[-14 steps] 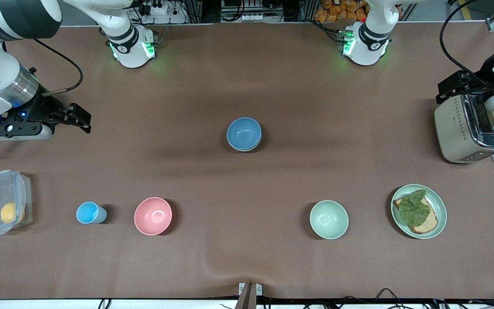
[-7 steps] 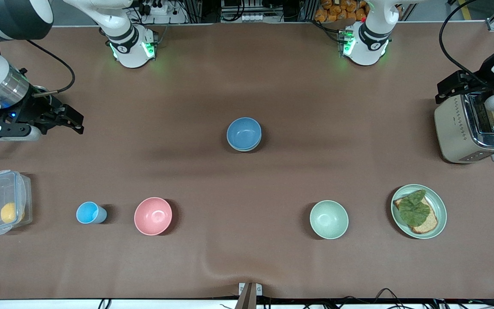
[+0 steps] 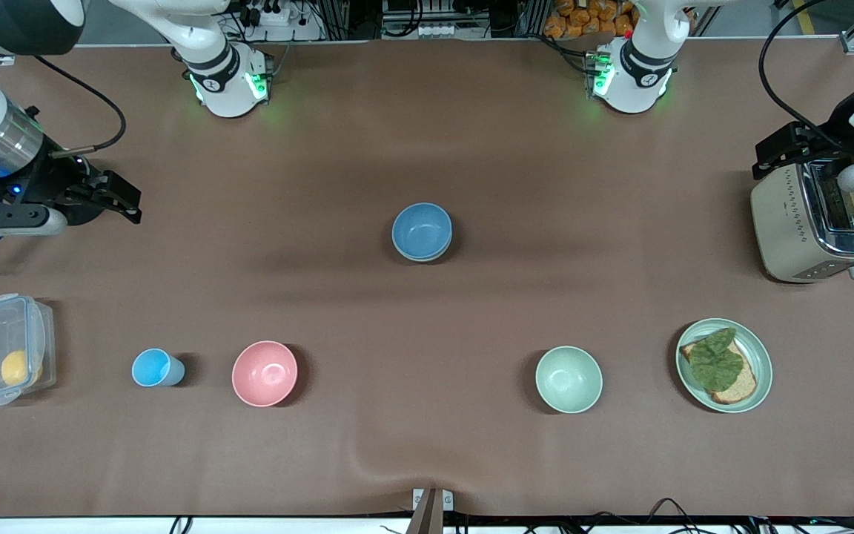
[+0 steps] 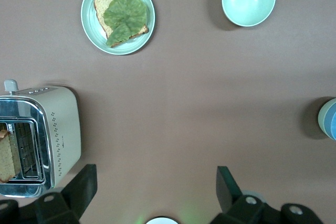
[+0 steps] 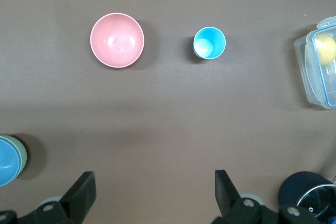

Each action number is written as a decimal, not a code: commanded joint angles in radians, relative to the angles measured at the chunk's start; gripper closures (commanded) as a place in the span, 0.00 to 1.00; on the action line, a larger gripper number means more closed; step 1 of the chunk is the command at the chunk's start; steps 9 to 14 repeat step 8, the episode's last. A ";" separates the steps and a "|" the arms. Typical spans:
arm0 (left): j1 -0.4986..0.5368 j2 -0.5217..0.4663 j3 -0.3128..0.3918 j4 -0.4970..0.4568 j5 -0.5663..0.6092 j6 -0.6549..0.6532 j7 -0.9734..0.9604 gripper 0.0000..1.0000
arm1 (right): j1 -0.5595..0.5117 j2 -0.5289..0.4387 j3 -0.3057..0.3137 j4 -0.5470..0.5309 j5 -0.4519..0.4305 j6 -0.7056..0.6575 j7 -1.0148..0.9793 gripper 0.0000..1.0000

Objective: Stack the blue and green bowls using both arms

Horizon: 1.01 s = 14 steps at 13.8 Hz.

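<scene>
In the front view, the blue bowl (image 3: 421,230) is seen mid-desk, nested inside the green bowl (image 3: 427,255), of which only a thin rim shows beneath it. The stack is judged complete. The right end effector (image 3: 124,202) is held over the desk (image 3: 427,133) at the right arm's end, fingers spread and empty. The left end effector (image 3: 783,152) is held over the toaster (image 3: 812,226), likewise spread and empty. A paler green bowl (image 3: 568,379), a pink bowl (image 3: 265,373), a cup (image 3: 154,368), a plate (image 3: 762,367) and a lidded container (image 3: 3,348) lie nearer the camera.

In the left wrist view, spread fingers (image 4: 227,181) are shown, with the stacked pair at the frame's edge, green rim (image 4: 324,116) around blue (image 4: 332,124).

In the right wrist view, the fingers (image 5: 224,184) are spread and the stack (image 5: 8,160) is cut by the edge.

The bowls are judged light, stiff and smooth; a pinch on the rim wall would be suited.
</scene>
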 commanded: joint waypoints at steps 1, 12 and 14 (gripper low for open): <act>0.008 -0.016 -0.008 -0.014 0.002 0.005 0.009 0.00 | -0.010 -0.010 0.011 0.010 -0.003 -0.019 -0.009 0.00; 0.008 -0.016 -0.008 -0.014 0.002 0.006 0.010 0.00 | -0.007 -0.019 0.011 0.010 -0.003 -0.013 -0.007 0.00; 0.008 -0.016 -0.008 -0.014 0.002 0.006 0.010 0.00 | -0.007 -0.019 0.011 0.010 -0.003 -0.013 -0.007 0.00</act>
